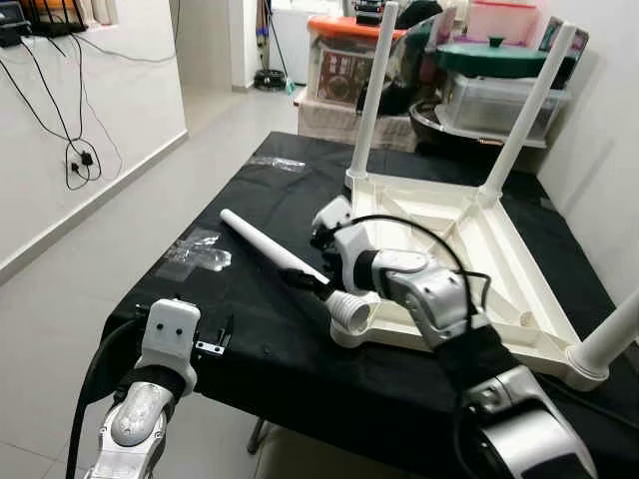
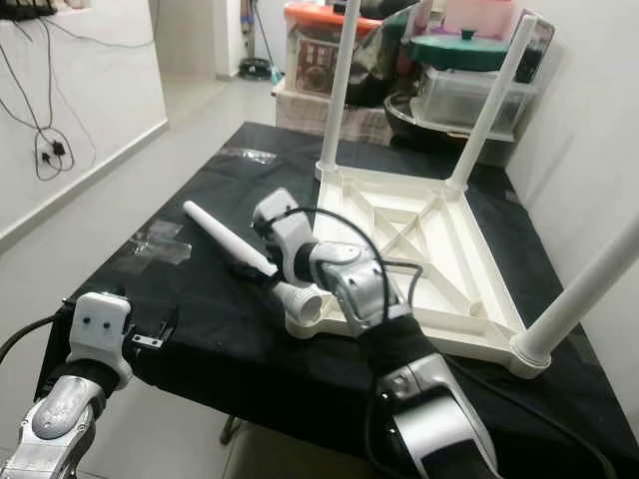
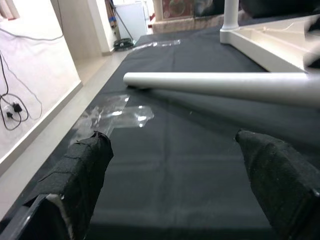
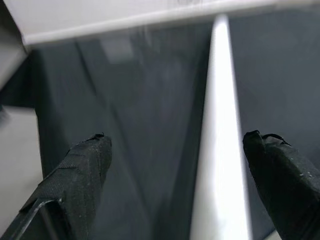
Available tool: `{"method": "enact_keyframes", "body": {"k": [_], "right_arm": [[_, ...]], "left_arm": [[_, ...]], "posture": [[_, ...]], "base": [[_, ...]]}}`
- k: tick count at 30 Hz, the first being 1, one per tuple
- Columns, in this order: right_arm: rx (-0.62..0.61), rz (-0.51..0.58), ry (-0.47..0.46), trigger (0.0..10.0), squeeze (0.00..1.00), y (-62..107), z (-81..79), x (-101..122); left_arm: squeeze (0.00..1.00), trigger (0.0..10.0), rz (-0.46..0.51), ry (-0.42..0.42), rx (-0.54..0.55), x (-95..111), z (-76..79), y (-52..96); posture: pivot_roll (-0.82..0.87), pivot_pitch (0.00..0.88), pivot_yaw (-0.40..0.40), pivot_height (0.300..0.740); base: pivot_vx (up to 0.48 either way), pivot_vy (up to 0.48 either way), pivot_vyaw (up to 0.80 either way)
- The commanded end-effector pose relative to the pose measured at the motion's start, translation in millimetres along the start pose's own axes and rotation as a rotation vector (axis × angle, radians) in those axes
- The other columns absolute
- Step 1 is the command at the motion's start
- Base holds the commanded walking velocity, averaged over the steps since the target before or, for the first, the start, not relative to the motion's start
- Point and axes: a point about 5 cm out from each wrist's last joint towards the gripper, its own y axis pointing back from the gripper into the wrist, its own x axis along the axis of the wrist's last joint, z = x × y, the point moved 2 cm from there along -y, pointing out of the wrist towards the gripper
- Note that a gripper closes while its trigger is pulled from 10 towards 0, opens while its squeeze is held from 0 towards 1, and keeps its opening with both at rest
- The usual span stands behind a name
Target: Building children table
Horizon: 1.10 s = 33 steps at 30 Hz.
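Note:
A white children's table (image 1: 499,259) lies upside down on a black-covered table (image 1: 260,339). Three white legs stand up from it, two at the far corners (image 1: 371,100) and one at the near right (image 1: 611,339). A loose white leg (image 1: 268,244) lies on the cloth, its wide end (image 1: 349,309) against the near-left corner. My right gripper (image 4: 177,139) hangs open over this leg, with a finger on each side and not touching it. My left gripper (image 3: 175,150) is open low over the table's near-left edge, with the loose leg (image 3: 220,85) farther ahead.
Crumpled clear plastic (image 1: 195,249) lies on the cloth left of the loose leg. Stacked storage boxes (image 1: 349,60) and a green-lidded tub (image 1: 499,75) crowd the back. Tiled floor (image 1: 110,220) runs along the left, with cables (image 1: 80,160) on the wall.

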Motion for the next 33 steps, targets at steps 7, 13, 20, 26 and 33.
{"method": "enact_keyframes", "body": {"k": [7, 13, 20, 26, 33], "right_arm": [[-0.118, -0.142, 0.017, 10.0, 0.0, -4.8, 18.2, -41.3], [-0.147, -0.181, 0.023, 10.0, 0.0, -1.6, 28.1, -52.7], [-0.078, -0.211, 0.112, 10.0, 0.0, -0.2, 25.6, -57.2], [-0.035, -0.247, 0.224, 10.0, 0.0, 0.3, 23.1, -61.1], [0.079, -0.303, 0.383, 10.0, 0.0, -3.9, 9.9, -65.8]], "left_arm": [[0.0, 10.0, 0.0, -0.02, 0.001, -0.6, -0.9, 1.5], [0.0, 10.0, 0.001, -0.023, -0.002, 0.1, -1.3, 1.0], [0.0, 10.0, 0.002, -0.024, -0.01, 0.7, 0.5, -0.1], [0.0, 10.0, 0.001, -0.03, -0.015, 0.4, 0.7, -0.8], [0.0, 10.0, -0.002, -0.037, -0.018, -0.2, 1.7, -1.7]], "posture": [[0.09, 0.0, -0.109, 0.74], [0.08, 0.0, -0.103, 0.74], [0.08, 0.0, -0.099, 0.74], [0.08, 0.0, -0.099, 0.74], [0.08, 0.0, -0.107, 0.74]], "base": [[0.0, 0.0, 0.0], [0.0, 0.0, 0.0], [0.0, 0.0, 0.0], [0.0, 0.0, 0.0], [0.0, 0.0, 0.0]]}}
